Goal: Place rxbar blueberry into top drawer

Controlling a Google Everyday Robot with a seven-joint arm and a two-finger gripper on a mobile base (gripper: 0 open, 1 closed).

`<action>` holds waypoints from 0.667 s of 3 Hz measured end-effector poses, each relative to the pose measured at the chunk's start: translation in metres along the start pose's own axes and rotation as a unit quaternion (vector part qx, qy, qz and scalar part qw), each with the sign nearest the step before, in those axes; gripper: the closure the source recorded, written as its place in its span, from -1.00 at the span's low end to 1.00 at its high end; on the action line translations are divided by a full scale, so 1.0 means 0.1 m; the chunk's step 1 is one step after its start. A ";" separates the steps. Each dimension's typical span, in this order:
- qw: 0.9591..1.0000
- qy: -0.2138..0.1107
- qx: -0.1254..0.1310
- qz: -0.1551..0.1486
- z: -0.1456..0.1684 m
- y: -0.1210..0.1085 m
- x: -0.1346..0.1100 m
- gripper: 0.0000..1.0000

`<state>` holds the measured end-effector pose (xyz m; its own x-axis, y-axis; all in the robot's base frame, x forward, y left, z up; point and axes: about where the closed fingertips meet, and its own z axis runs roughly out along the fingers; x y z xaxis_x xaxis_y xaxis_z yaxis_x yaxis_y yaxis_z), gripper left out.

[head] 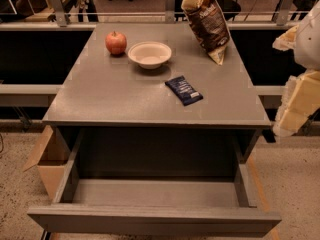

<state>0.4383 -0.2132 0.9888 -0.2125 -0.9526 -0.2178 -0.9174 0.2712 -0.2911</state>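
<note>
Pincer of mine (295,104) sits out at the far right edge of the view, pale and blocky, hanging off the table's right side well above the height of the tabletop. Whether it is open or closed, I cannot tell from this angle. It is touching nothing, and it is well apart from the bar.

Now the target: the small flat dark navy-blue snack bar with white print (184,90) lies flat on the grey rectangular table (115,96), right of centre and turned at a slant. It rests alone, with bare tabletop all around it.

Behind it and to the left stands a shallow round cream bowl (149,54), upright. Just beside the bowl, further left, is a round red apple (116,43). At the back right corner a large brown crinkled chip bag (206,21) stands tilted, its lower corner touching the tabletop.

Down below, the wide shallow grey top drawer (150,221) is pulled well out toward me, its long flat front panel nearest the camera and its inside floor in plain sight. An open brown cardboard box (46,161) sits on the speckled floor (292,184) under the table's left side, just beside the drawer's left wall.
</note>
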 end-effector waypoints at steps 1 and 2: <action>1.000 0.000 0.000 0.000 0.00 0.00 0.00 -1.00; 1.000 -0.006 0.008 0.008 0.00 -0.02 -0.01 -1.00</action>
<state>0.4408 -0.2128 0.9893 -0.2231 -0.9464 -0.2337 -0.9081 0.2889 -0.3030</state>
